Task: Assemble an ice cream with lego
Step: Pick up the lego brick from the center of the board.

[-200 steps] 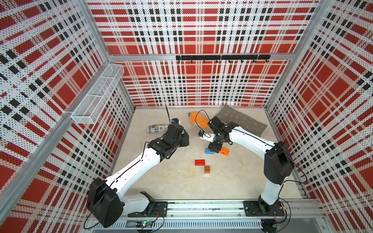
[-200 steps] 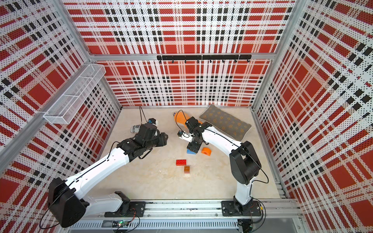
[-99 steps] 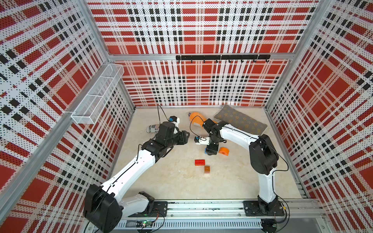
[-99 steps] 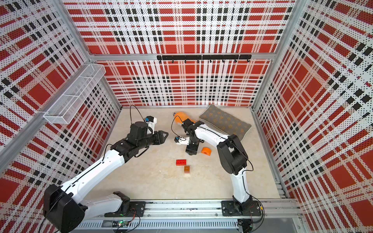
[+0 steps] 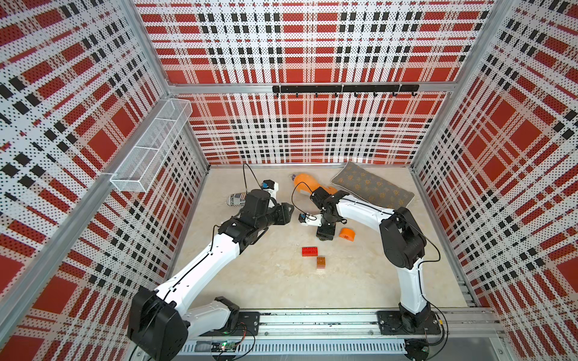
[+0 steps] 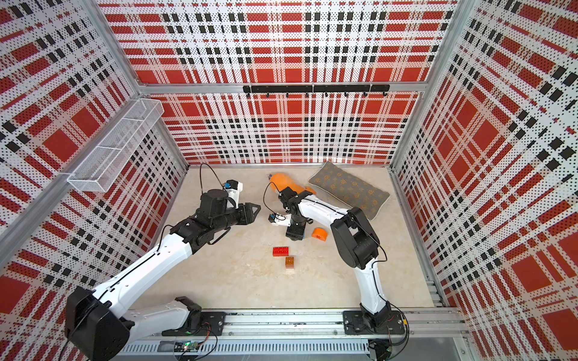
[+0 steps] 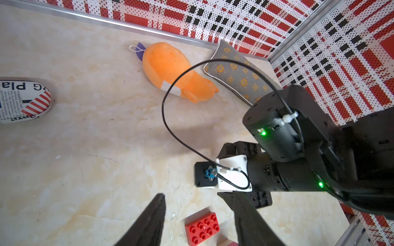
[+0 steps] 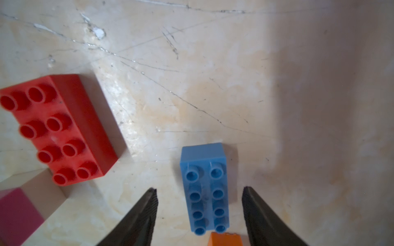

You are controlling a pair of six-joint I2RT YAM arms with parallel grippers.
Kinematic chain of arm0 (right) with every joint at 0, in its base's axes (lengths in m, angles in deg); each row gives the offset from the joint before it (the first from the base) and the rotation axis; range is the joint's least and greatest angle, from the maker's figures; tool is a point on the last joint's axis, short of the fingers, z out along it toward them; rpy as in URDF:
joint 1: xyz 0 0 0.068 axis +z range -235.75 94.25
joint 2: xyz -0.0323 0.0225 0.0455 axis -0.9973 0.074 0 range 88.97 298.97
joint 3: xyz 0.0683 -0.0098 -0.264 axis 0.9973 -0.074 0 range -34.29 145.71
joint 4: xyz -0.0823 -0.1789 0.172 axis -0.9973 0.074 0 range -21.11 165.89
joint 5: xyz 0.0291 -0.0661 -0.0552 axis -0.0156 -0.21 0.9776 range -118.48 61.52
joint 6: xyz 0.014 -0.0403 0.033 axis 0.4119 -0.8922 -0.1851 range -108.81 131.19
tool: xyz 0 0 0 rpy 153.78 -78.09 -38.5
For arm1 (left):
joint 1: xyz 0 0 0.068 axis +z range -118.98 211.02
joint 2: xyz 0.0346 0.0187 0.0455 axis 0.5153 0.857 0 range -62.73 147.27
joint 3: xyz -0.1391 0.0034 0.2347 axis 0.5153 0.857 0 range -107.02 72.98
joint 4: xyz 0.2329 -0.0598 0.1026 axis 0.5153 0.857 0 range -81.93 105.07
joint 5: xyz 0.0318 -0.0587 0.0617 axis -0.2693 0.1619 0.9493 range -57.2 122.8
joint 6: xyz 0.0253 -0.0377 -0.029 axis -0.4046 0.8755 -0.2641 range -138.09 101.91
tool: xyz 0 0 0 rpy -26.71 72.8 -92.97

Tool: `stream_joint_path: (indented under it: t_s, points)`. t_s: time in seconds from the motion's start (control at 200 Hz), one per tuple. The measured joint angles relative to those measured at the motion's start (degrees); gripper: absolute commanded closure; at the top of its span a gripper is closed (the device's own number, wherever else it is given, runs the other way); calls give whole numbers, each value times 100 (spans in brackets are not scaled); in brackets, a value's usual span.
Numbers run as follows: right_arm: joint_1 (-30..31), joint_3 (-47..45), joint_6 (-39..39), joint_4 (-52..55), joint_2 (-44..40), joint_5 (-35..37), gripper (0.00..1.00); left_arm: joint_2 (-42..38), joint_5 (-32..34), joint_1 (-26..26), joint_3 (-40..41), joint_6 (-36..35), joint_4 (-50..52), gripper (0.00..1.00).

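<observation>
The lego lies loose on the floor, and no stacked ice cream is in view. My right gripper (image 8: pixel 199 189) points down, open, with a blue brick (image 8: pixel 203 187) lying untouched between its fingers. In both top views that gripper (image 5: pixel 323 234) hides the brick. A rounded orange piece (image 5: pixel 347 234) sits just to its right. A red brick (image 5: pixel 309 251) and an amber one (image 5: pixel 321 262) lie nearer the front. A pink-and-cream block (image 8: pixel 19 215) edges the right wrist view. My left gripper (image 5: pixel 289 208) hovers open and empty, facing the right wrist.
An orange plush whale (image 5: pixel 305 183) and a grey patterned cushion (image 5: pixel 372 189) lie at the back. A printed pouch (image 5: pixel 237 199) sits behind the left arm. A wire basket (image 5: pixel 153 147) hangs on the left wall. A hook rail (image 5: pixel 344 89) runs along the back wall.
The right gripper has come down over the blue brick, covering it in the top views, and its jaws have narrowed slightly. The left gripper has risen a little and turned.
</observation>
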Motion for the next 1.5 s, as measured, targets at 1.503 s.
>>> stream_joint_path:
  t_s: [1.503]
  points:
    - [59,-358,208,-284,-96,219,50,-214,120,0,181,0,-2,45]
